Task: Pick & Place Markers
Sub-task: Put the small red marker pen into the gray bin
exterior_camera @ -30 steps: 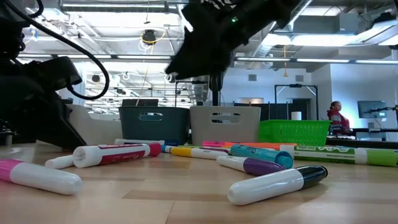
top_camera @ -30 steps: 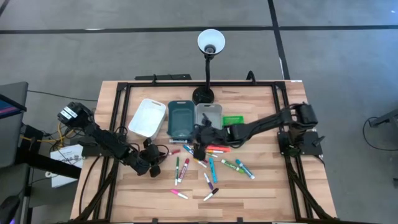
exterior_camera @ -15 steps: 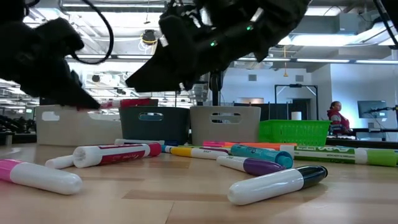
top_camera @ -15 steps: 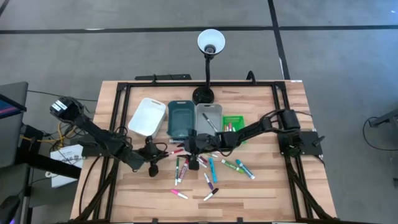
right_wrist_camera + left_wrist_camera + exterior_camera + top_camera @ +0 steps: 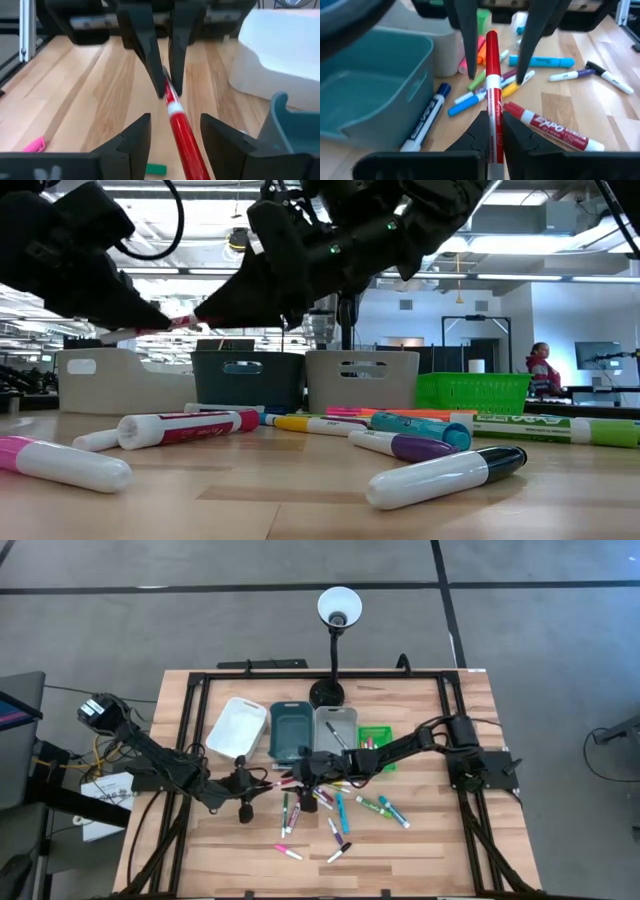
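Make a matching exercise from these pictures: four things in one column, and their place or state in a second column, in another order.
Things:
1. left hand
2. right hand
3. red marker
4. white tray

States:
a. open around the marker
b. in the air between both hands
c. shut on the marker
d. leftmost in the row of trays

Pairs: 1-c, 2-a, 3-b, 4-d

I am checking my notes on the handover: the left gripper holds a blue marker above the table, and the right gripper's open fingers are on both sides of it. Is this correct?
Not quite: the marker is red, as the left wrist view shows. The rest stands: the left gripper holds it above the table, and the right gripper's open fingers flank it.
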You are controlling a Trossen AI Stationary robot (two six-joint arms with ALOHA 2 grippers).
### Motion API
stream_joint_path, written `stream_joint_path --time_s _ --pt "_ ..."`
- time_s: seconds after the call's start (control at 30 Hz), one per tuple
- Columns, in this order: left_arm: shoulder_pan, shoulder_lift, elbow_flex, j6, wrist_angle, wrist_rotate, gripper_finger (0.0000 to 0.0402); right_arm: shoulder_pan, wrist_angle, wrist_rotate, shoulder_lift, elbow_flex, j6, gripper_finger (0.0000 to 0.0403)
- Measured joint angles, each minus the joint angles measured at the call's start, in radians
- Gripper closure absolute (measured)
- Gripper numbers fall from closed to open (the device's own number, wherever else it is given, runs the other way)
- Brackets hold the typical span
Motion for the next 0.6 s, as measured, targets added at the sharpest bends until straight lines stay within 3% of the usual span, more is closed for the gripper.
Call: stream_joint_path --time_s 0.6 --pt "0.000 0.000 0.001 0.049 0.031 -0.007 0.0374 -0.011 0.023 -0.031 0.000 0.000 0.061 0.0337"
